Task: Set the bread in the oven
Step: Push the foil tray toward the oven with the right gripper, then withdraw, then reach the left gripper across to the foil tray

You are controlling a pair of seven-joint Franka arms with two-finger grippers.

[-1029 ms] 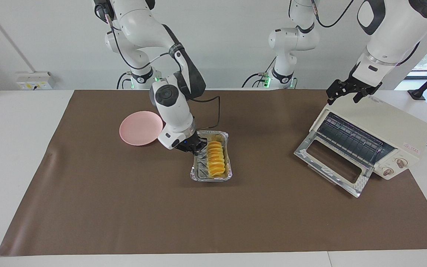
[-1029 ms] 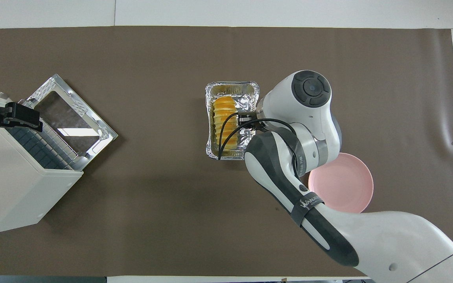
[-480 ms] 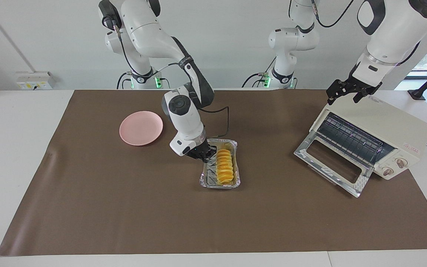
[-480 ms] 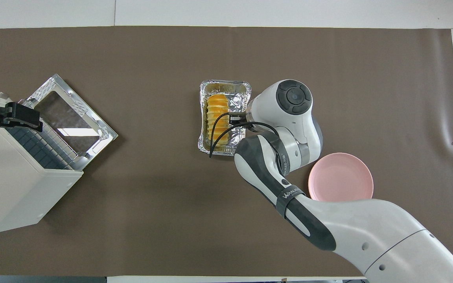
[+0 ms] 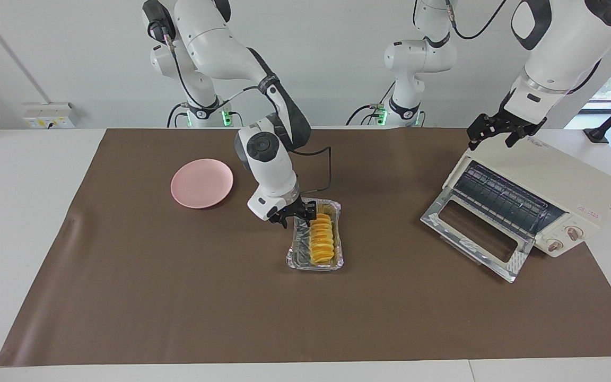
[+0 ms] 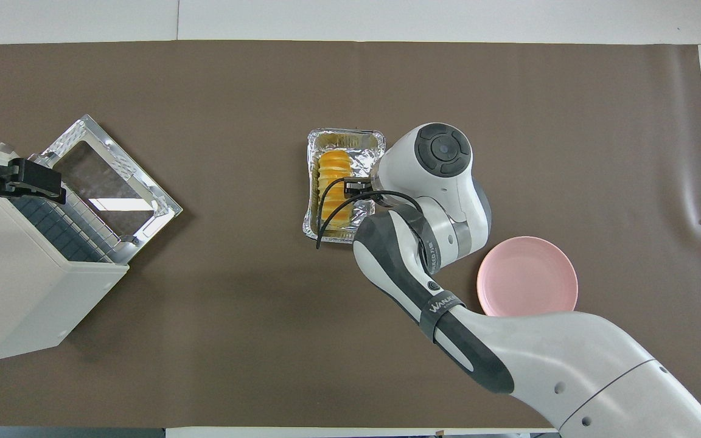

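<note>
Facing view: The bread (image 5: 322, 238) lies in the foil tray (image 5: 298, 258) at frame centre, on the counter (image 5: 178, 307). The right pincer (image 5: 296, 216) stands at the tray's upper edge, just beside the bread, with its fingers spread and nothing held. The oven (image 5: 560, 185), at the right of the frame, has its door (image 5: 475, 233) dropped open. The left pincer (image 5: 496, 135) waits over the oven's top, fingers wide. A pink plate (image 5: 202, 183) sits left of centre.

Overhead view: The bread (image 6: 333, 188) occupies the tray (image 6: 347, 140) at centre. The right pincer (image 6: 356, 185) is largely hidden by its wrist. The oven (image 6: 16, 286) occupies the left edge, with the left pincer (image 6: 40, 182) over it. The plate (image 6: 527, 277) lies at lower right.
</note>
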